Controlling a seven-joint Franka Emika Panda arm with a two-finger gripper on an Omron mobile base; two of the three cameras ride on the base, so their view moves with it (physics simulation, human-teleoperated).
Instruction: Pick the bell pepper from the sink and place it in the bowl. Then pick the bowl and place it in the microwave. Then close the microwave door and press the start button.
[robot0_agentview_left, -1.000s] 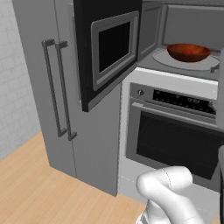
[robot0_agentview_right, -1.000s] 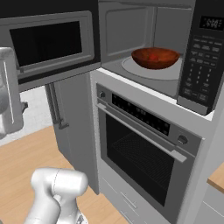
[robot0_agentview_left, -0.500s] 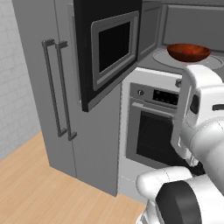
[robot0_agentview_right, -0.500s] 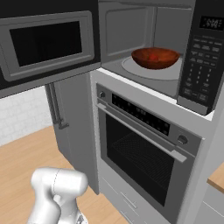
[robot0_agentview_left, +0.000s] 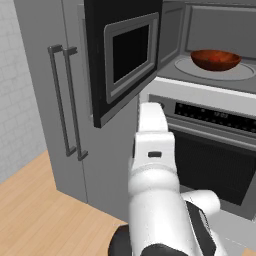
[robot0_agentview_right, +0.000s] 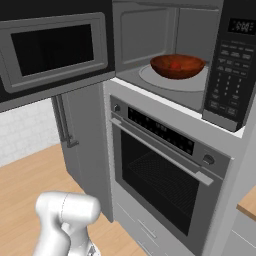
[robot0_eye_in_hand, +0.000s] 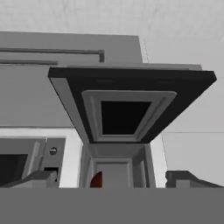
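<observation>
**Bowl in the microwave, door open**

While the microwave door (robot0_agentview_right: 52, 50) stands swung wide, the bowl (robot0_agentview_right: 177, 66) rests on the turntable inside the microwave (robot0_agentview_right: 165, 45), the bell pepper (robot0_agentview_right: 175, 64) within it. The fingers (robot0_eye_in_hand: 37, 178) are spread apart and empty, facing the door's window from outside the microwave.

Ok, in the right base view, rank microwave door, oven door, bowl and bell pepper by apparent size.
1. oven door and microwave door: similar, and the microwave door sits nearer, so no ranking.
2. bowl.
3. bell pepper, a small red patch inside the bowl.
</observation>
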